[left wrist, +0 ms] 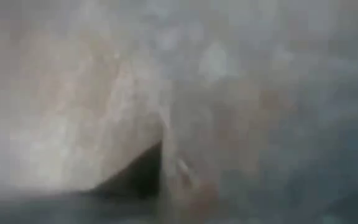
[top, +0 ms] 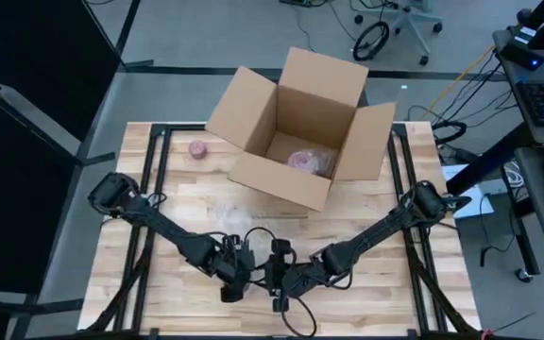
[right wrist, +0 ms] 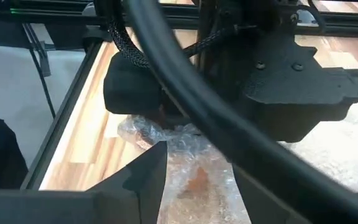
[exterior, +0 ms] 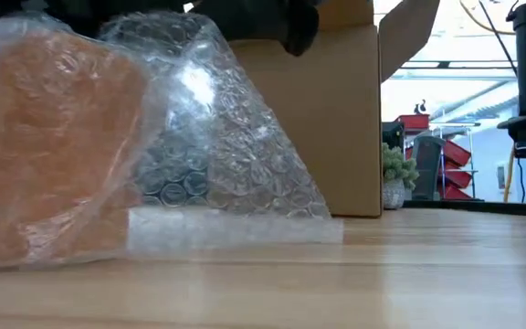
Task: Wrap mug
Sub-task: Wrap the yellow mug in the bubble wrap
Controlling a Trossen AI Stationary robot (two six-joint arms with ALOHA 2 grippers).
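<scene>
One orange mug (exterior: 48, 146), swathed in bubble wrap (exterior: 226, 137)

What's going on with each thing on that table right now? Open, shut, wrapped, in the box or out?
Cardboard box: upright, flaps open.
Bubble-wrapped bundle in the box: lying on the box floor.
Pink object: on the table left of the box, unwrapped.
Bubble wrap: bunched around an orange item, at the table's near edge.
Orange item: covered in bubble wrap.
Left tool: at the wrap.
Right tool: beside it.
</scene>
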